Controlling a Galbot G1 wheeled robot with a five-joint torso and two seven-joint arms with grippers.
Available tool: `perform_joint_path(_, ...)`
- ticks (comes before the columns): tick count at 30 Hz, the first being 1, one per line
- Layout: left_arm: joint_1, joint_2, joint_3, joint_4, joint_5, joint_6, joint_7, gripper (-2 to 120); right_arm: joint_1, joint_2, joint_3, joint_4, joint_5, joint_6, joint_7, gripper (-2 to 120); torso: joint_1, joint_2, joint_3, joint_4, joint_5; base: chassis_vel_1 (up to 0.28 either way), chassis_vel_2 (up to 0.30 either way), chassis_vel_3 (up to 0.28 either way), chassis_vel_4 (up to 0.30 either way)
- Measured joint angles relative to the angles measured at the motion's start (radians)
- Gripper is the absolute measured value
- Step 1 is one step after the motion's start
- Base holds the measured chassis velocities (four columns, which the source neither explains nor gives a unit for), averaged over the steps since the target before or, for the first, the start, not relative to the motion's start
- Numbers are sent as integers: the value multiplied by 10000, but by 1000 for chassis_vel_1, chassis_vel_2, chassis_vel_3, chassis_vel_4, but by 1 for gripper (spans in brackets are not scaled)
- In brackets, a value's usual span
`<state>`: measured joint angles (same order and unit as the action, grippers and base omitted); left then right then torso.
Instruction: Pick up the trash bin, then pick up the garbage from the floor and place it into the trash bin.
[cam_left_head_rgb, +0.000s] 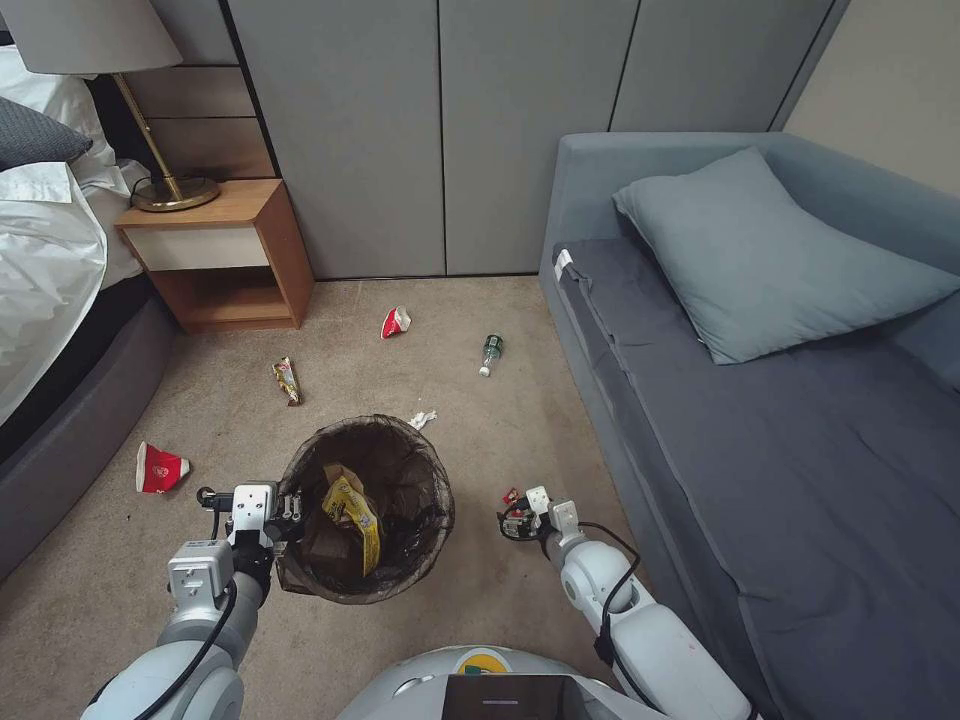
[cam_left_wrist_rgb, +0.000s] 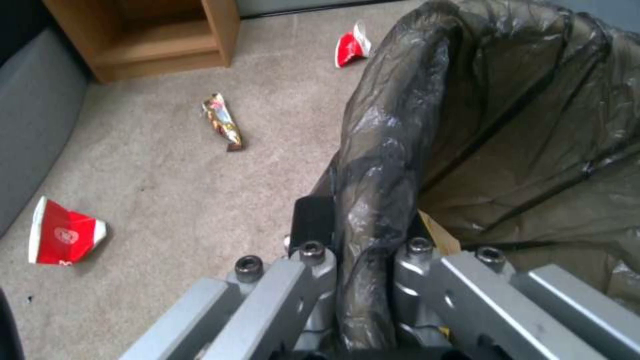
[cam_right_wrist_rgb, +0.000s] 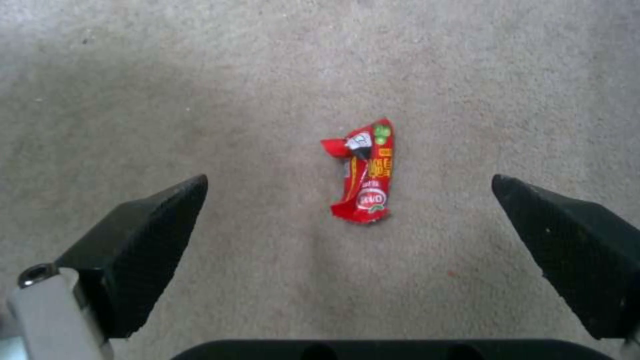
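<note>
Gripping: my left end effector (cam_left_wrist_rgb: 363, 280) pinches the trash bin (cam_left_head_rgb: 365, 505) rim.
Right end effector (cam_right_wrist_rgb: 350, 220): mine, spread above a red wrapper (cam_right_wrist_rgb: 363, 172) on the floor (cam_right_wrist_rgb: 200, 100).

Your head view looks steeply down from above the beige carpeted floor (cam_left_head_rgb: 500, 420). Your left wrist view sits close against the dark-bagged round trash bin (cam_left_wrist_rgb: 400, 165), sharing the crushed red-and-white paper cup (cam_left_head_rgb: 160, 468) (cam_left_wrist_rgb: 63, 236). Your right wrist view faces straight down, near a small red snack wrapper (cam_right_wrist_rgb: 363, 172).
</note>
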<state>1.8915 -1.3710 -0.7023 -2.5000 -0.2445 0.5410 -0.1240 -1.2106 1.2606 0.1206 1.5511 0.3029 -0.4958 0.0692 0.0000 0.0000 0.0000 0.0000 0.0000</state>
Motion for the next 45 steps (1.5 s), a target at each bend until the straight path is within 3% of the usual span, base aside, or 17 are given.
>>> perform_joint_path(30, -192, -66, -31, 0, -47, -2, 7, 5, 1887, 404, -1343, -1837, 688, -1069, 1115, 100, 0, 0, -1, 0, 0, 0, 0, 0, 0)
perform_joint_path(45, -327, -98, 12, 0, -58, -15, 6, 5, 2221, 560, -1447, -2402, 700, -1326, 1460, 100, 0, 0, 0, 0, 0, 0, 0, 0, 0)
